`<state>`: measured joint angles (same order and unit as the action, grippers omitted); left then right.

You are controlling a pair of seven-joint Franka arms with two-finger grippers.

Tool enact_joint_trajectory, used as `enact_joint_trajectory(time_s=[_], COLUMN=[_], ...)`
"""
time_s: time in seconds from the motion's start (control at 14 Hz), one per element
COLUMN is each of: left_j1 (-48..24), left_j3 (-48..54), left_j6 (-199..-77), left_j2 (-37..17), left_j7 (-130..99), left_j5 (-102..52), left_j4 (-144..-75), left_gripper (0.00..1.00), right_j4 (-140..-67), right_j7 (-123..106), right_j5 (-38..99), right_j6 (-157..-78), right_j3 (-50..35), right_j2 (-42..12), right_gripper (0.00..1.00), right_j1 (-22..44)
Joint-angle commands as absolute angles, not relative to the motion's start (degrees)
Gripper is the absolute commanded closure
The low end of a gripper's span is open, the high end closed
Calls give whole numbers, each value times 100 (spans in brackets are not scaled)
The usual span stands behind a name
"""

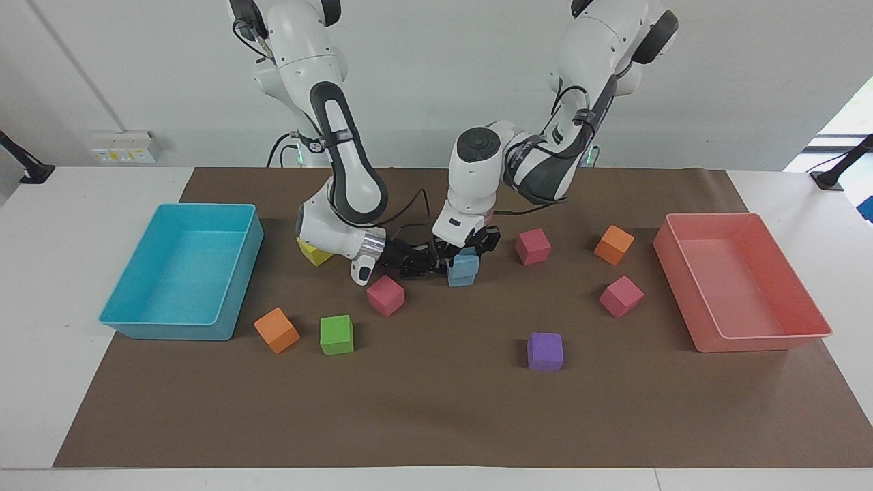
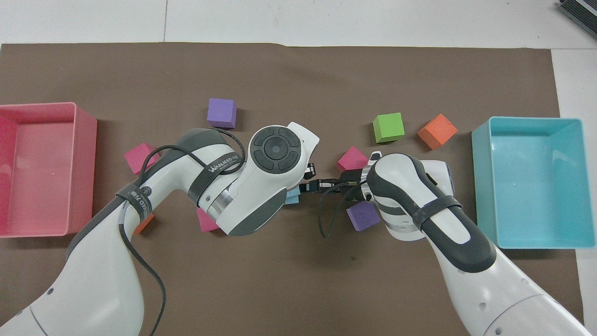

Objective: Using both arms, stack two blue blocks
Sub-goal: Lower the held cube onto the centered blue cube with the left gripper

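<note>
In the facing view, the blue blocks sat in the middle of the surface (image 1: 436, 409), about midway between the two arms' ends and nearer to the robots than the pink cube (image 1: 385, 295). The lower blue block (image 1: 462, 275) rested on the brown mat. Just above it, a smaller patch of the same blue showed between black fingers. I took that for the upper blue block (image 1: 468, 254), set on the lower one with a slight offset, though the fingers hid most of it.

The left hand (image 1: 470, 247) came straight down from above and was closed on that upper block. A top-down grip suits lowering one cube squarely onto another. The right hand (image 1: 424, 262) lay low and nearly level beside the stack, fingers shut and holding nothing, its tips pointing at the blocks' side. It was probably there to steady or square the lower block. Whether the tips touched the foam I could not tell.

In the overhead view, the left arm's wrist covered its own hand and nearly all of the stack. Only a sliver of blue (image 2: 292, 199) showed at its edge. The right hand (image 2: 311, 187) reached in sideways toward that sliver, which fits a bracing role rather than a lifting one. A purple cube (image 2: 363, 216) lay partly under the right arm's wrist, untouched. The release looked like the remaining step.
</note>
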<state>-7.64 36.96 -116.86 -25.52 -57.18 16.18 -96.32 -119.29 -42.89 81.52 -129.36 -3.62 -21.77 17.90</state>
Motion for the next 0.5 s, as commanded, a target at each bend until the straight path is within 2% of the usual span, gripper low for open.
enact_joint_trajectory(time_s=[0.0,0.43], left_j1=[-817,-817], left_j3=[3648,3656], left_j6=[-11751,-11672], left_j2=[-2531,-2531], left_j7=[-5854,-5854], left_j5=[1775,1775], left_j4=[-9694,-9686], left_gripper=[100,100], right_j4=[-12067,-12067], right_j7=[-4482,-4482], right_j5=[8358,8358], right_j6=[-12920,-12920], right_j3=[-387,-387], right_j2=[-2057,-2057], right_gripper=[100,100], right_j1=[1758,1758])
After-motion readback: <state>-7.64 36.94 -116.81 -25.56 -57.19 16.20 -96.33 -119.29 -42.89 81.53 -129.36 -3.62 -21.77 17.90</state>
